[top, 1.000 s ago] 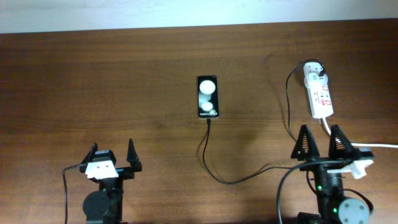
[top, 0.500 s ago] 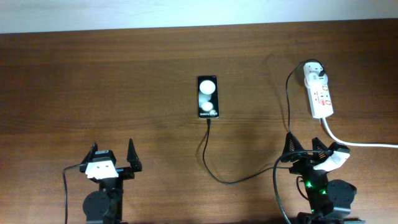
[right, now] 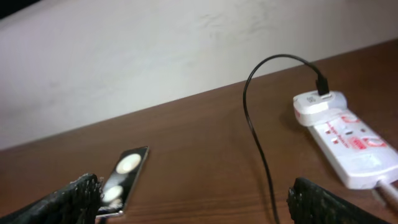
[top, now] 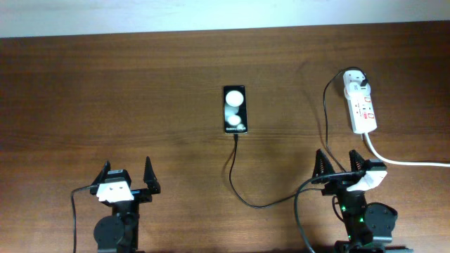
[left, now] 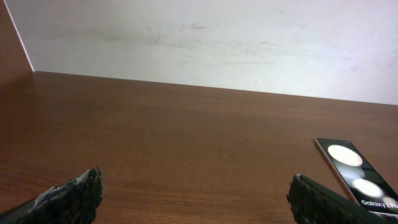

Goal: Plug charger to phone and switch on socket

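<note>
The black phone [top: 235,109] lies flat mid-table, two white spots on its face. It also shows in the left wrist view [left: 357,180] and the right wrist view [right: 124,177]. The thin black charger cable [top: 239,190] runs from the phone's near end, loops toward the front, then goes up the right side to the white plug on the socket [top: 360,105]. The socket shows in the right wrist view [right: 348,140] too. My left gripper [top: 127,176] is open and empty at the front left. My right gripper [top: 340,166] is open and empty, just in front of the socket.
A thick white cord [top: 408,163] leaves the socket's near end and runs off the right edge, close to my right gripper. A pale wall [left: 199,37] stands behind the table's far edge.
My right gripper has drawn back from the socket's near end, moving left and toward the front. The left arm, phone and cable have not moved.
</note>
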### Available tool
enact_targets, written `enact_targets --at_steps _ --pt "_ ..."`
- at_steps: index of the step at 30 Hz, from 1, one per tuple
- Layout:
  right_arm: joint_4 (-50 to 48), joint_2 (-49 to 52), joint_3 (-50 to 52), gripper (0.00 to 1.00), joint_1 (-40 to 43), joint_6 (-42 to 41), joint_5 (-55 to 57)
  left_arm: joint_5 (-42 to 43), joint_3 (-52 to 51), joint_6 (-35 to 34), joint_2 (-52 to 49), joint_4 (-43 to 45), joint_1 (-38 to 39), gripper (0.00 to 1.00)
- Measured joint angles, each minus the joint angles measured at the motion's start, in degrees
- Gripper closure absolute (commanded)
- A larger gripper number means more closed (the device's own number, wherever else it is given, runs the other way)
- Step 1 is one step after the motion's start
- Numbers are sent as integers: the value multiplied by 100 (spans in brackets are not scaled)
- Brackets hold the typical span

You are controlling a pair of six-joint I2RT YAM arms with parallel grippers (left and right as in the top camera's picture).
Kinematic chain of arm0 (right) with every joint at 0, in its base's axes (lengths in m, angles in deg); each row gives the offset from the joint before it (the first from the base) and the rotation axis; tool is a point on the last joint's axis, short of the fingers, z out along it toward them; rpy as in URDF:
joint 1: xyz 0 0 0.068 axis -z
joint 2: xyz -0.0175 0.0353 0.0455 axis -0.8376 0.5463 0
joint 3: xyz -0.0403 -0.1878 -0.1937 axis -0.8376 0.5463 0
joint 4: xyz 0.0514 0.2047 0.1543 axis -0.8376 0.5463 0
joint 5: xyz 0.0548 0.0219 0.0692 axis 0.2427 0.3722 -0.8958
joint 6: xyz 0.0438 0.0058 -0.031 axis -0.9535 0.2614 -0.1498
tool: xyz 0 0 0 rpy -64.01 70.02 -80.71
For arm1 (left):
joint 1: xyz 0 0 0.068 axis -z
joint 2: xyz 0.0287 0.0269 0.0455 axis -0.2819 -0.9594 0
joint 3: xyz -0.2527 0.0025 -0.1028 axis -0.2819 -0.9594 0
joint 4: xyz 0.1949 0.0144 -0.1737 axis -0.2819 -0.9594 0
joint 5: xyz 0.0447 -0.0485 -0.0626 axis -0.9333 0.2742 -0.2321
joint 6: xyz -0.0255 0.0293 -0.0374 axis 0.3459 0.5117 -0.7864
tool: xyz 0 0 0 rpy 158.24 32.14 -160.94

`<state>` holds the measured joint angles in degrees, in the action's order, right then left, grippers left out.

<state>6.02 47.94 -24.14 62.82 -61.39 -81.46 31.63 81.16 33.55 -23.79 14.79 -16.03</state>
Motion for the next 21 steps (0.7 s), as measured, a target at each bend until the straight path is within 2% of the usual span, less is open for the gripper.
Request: enact_targets --at_steps 4,5,10,21 --pt "0 0 0 2 -299 1687 61 0 0 0 0 0 0 1" --pt "0 0 0 2 -310 1858 68 0 0 0 0 0 0 1" --pt "2 0 0 2 -310 2291 79 0 0 0 0 0 -2 1" --pt "0 0 0 2 -310 2341 79 0 0 0 0 0 0 1"
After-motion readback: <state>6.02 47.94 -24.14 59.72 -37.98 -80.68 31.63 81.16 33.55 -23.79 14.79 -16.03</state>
